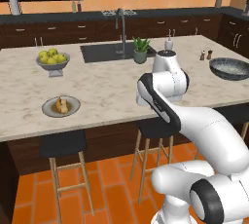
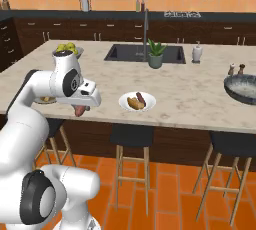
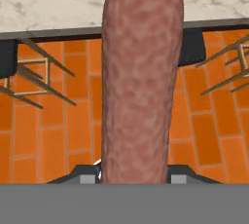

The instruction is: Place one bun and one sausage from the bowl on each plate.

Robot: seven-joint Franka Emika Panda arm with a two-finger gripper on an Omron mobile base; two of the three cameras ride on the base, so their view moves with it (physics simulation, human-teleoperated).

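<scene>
Filling the hand view from the fingers up, a long reddish-brown sausage [image 3: 141,82] is clamped between the jaws of the two-finger gripper [image 2: 78,110], which hangs just off the near edge of the counter, above the orange tile floor [image 3: 48,125] and the dark-seated wooden stools [image 1: 65,145].

Behind it spreads the pale marble island counter [image 1: 112,91]. At its far right rests the wide dark grey-blue bowl [image 2: 243,89] with a speckled lighter inside; I cannot tell what remains in it. A pedestal bowl of yellow fruit [image 1: 52,60] stands toward the left. Near the front edge, the small white plate [image 2: 137,102] already carries both a golden bun and a sausage. To the left, the small light grey plate [image 1: 61,106] bears a bun only; in the hand view the white plate's rim and bun peek in at the top, just past the sausage tip.

So the step in hand looks like carrying the second sausage to the grey plate. Next, the arm needs to reach forward over the counter edge, lower the sausage beside the bun, and part its fingers, taking care it does not roll off the shallow rim.
</scene>
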